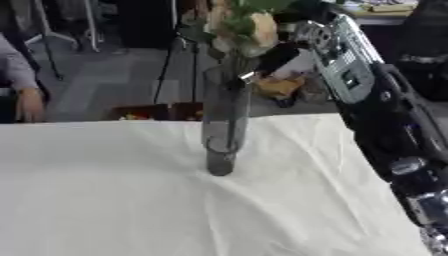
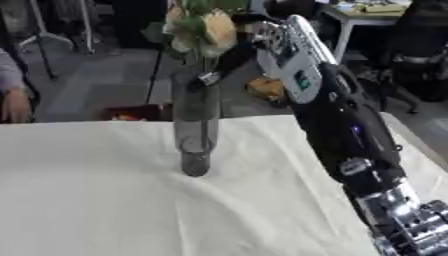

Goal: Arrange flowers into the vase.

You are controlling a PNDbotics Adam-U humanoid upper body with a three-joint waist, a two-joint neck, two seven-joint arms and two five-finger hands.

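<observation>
Reaching up from the lower right, the right hand (image 1: 271,57) apparently pinches flowers (image 1: 249,30) in the vase (image 1: 226,120).

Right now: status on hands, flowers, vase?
Right hand at vase mouth, fingers by the stems; grip unclear. Left hand not in view. Flowers in the upright vase on white cloth. Nothing near the vase base.

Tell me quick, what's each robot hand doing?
Right robot hand: at the flowers above the vase; grip cannot be told.
Left robot hand: not in view.
</observation>
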